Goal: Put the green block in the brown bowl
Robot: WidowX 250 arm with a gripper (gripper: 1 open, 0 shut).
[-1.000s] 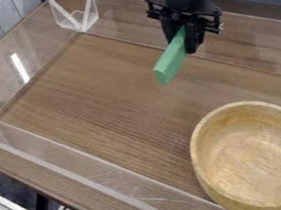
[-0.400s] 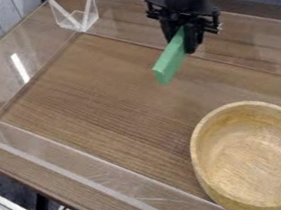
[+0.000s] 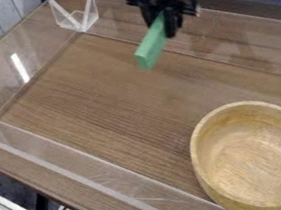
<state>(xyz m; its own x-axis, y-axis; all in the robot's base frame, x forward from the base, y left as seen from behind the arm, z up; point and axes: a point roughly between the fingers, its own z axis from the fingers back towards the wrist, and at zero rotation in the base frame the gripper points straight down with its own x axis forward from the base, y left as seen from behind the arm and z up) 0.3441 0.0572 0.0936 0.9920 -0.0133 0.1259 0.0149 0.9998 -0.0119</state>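
Note:
The green block (image 3: 153,44) hangs tilted above the wooden table, its upper end pinched in my black gripper (image 3: 165,19), which is shut on it near the back middle of the view. The brown bowl (image 3: 257,153), round and light tan with a thick rim, sits at the front right corner; its hollow holds nothing. The gripper and block are well up and to the left of the bowl, and slightly blurred.
A clear acrylic wall (image 3: 58,161) runs along the front left edge of the table (image 3: 89,105). A small clear stand (image 3: 77,14) sits at the back left. A dark strip borders the table's far side.
The gripper, still holding the green block, has moved up and to the left, away from the bowl. The bowl has not moved.

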